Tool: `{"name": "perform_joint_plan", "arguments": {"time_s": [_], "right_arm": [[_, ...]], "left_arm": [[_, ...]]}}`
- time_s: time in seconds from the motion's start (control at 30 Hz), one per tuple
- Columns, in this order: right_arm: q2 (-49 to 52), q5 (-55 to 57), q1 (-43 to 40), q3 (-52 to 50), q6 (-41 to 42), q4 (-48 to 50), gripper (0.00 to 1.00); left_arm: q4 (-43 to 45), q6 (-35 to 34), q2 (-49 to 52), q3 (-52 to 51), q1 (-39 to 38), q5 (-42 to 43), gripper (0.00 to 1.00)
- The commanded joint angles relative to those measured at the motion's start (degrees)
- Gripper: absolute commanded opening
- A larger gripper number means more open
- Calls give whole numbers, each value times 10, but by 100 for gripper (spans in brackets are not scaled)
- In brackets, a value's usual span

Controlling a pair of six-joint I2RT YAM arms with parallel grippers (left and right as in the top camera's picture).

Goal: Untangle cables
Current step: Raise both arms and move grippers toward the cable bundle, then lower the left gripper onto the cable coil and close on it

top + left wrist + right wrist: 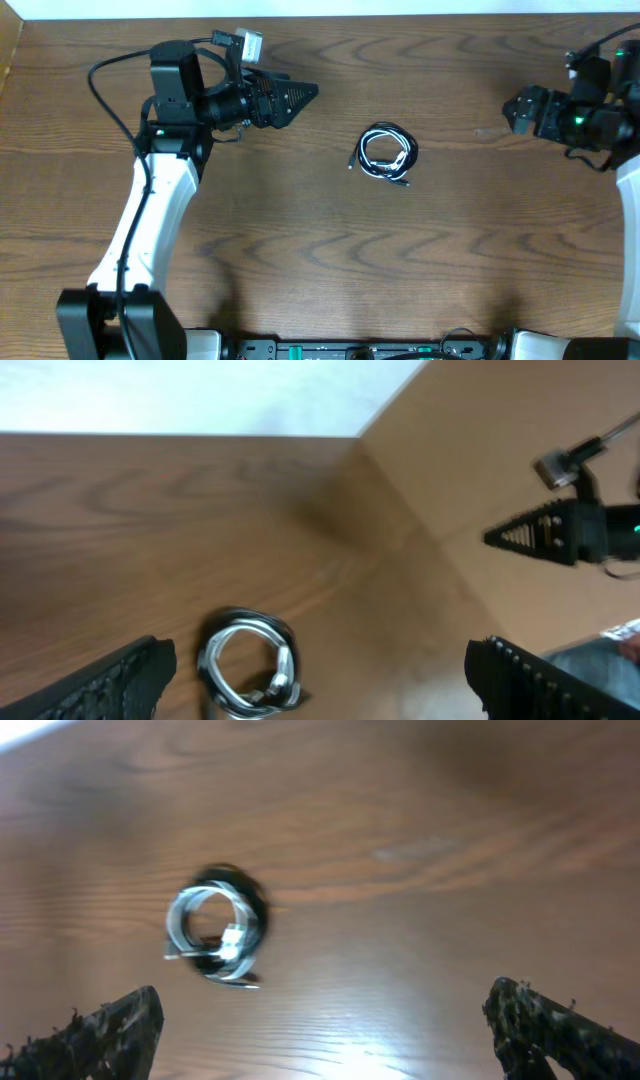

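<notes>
The cables (387,153) are lying coiled together mid-tabletop, nearer the far edge. Left fingers (110,685) and right fingers (100,1030) are being held wide open, empty. A loose end (351,164) is best being targeted first, not the bundle.

No text, label, brand or number can be read in any view.

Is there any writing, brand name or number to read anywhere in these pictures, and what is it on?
None can be read.
The cables and the wooden table show no print.
The small grey block near the table's far edge is too small to tell.
</notes>
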Motion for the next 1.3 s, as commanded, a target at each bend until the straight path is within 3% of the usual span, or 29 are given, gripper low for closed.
{"name": "perform_joint_plan", "arguments": {"time_s": [0.0, 0.13, 0.33, 0.83, 1.07, 1.27], "right_arm": [[-3, -207, -33, 6, -78, 4, 99], [0, -315, -52, 5, -104, 9, 99], [16, -409, -25, -8, -104, 49, 99], [94, -400, 9, -9, -108, 67, 99], [124, -384, 13, -9, -110, 79, 99], [136, -278, 34, -9, -104, 70, 99]], "left_arm": [[32, -41, 23, 4, -1, 93, 98], [121, -68, 46, 4, -7, 187, 98], [166, -81, 54, 4, -43, 201, 98], [189, -54, 59, 4, -70, 184, 98], [190, -50, 110, 4, -98, 130, 98], [203, -49, 188, 4, -112, 109, 99]]}}
